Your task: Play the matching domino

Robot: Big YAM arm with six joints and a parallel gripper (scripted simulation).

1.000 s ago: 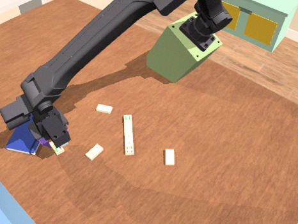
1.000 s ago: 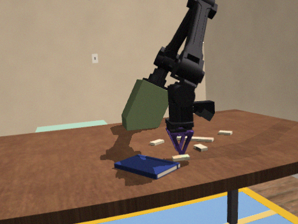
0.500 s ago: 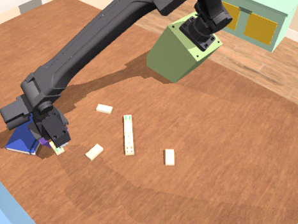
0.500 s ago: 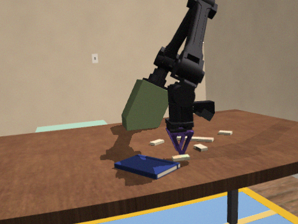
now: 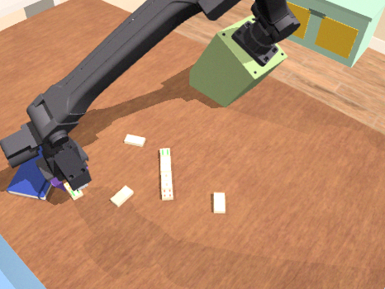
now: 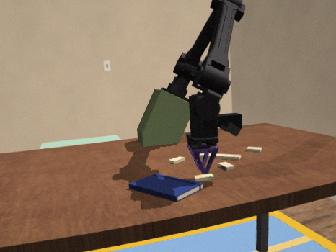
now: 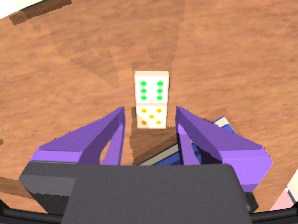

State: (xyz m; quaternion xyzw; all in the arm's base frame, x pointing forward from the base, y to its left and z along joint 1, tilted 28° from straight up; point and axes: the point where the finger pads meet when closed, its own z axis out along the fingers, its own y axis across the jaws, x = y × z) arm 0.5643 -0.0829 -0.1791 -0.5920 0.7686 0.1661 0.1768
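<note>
The line (image 5: 165, 173) is two face-up dominoes end to end in the middle of the table, with green pips at its far end and red-orange pips at its near end. Three face-down blank dominoes lie around it: one far left (image 5: 135, 140), one near left (image 5: 121, 196), one near right (image 5: 219, 202). A fourth domino (image 7: 152, 99) lies face up, with green pips on its near half and yellow pips on its far half; it also shows in the top view (image 5: 74, 192). My gripper (image 7: 150, 113) stands low over its far end, purple fingers apart on either side with small gaps, open.
A blue book (image 5: 29, 182) lies flat right beside the gripper and the face-up domino; it also shows in the exterior view (image 6: 166, 186). A tilted green box (image 5: 231, 70) stands at the back of the table. A pale green cabinet (image 5: 330, 25) is beyond the table.
</note>
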